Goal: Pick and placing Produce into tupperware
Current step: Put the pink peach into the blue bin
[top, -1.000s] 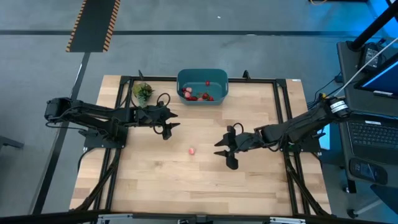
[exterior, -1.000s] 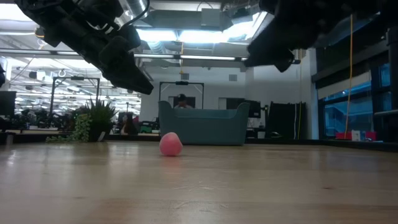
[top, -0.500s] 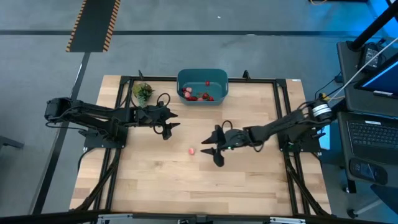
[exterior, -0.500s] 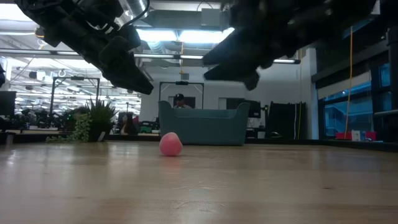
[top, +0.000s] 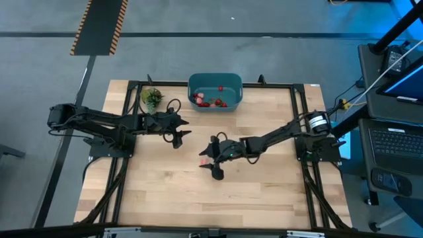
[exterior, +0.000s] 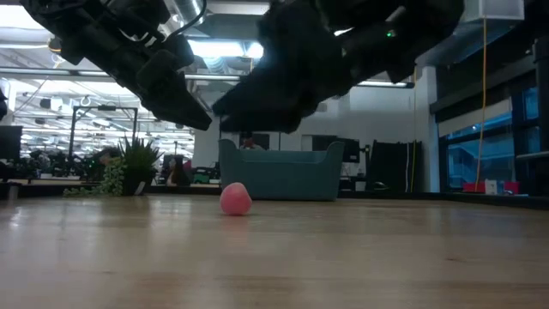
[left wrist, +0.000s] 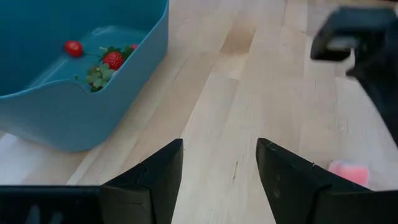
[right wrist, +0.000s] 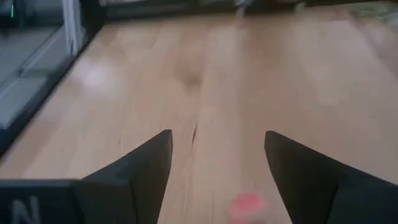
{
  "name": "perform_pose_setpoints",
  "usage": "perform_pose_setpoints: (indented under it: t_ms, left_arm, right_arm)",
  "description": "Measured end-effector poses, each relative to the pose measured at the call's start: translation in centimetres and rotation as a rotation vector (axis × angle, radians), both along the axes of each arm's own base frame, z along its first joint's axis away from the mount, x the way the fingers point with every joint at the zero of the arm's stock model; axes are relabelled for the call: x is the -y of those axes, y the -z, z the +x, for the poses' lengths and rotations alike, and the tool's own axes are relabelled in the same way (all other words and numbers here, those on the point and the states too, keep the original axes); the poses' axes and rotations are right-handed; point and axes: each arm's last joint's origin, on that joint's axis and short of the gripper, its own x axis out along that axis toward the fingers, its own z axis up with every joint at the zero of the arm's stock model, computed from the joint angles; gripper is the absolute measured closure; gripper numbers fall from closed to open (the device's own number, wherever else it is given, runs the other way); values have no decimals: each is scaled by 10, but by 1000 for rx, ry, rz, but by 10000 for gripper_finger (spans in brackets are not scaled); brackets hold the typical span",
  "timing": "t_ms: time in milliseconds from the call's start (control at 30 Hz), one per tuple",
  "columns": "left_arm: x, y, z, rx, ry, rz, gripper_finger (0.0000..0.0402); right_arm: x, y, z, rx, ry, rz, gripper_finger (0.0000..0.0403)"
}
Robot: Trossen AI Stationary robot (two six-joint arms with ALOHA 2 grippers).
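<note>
A single pink produce piece (exterior: 235, 198) lies on the bare wood near the table's middle; it also shows in the right wrist view (right wrist: 249, 204) and the left wrist view (left wrist: 349, 171). My right gripper (top: 207, 163) is open and hovers just above it (right wrist: 217, 180), one finger to each side, touching nothing. The teal tupperware (top: 193, 84) stands at the far edge with several red strawberries (left wrist: 113, 60) inside. My left gripper (top: 180, 135) waits open near the tub's near left corner (left wrist: 219, 180).
A green leafy plant (top: 151, 98) stands left of the tub at the far edge. A black frame (top: 301, 119) runs around the table. Bare wood stretches toward the near edge. A desk with screens (top: 396, 132) is beyond the table's right side.
My right gripper has reached toward the table's left, from right of centre to over the pink piece, and has come a little lower, staying open. The pink piece has kept its place.
</note>
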Motion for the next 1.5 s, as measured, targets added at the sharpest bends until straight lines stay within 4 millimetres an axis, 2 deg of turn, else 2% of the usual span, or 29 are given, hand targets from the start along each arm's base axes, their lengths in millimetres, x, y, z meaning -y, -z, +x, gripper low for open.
perform_pose_setpoints:
  t_ms: [233, 700, 1033, 1233, 1367, 1500]
  left_arm:
    - [0, 0, 0, -2, 0, 0, 205]
    - [0, 0, 0, 0, 0, 0, 205]
    - [0, 0, 0, -2, 0, 0, 205]
    - [0, 0, 0, -2, 0, 0, 205]
    - [0, 0, 0, -2, 0, 0, 205]
    - [0, 0, 0, -2, -5, 3, 205]
  right_arm:
    - [-4, 14, 17, -26, -48, -85, 146]
    - [0, 36, 15, -137, -32, -118, 146]
    - [4, 63, 16, -194, 23, -149, 146]
    - [4, 66, 17, -198, 23, -151, 146]
    - [4, 66, 17, -198, 22, -151, 161]
    - [4, 66, 17, -199, 22, -149, 197]
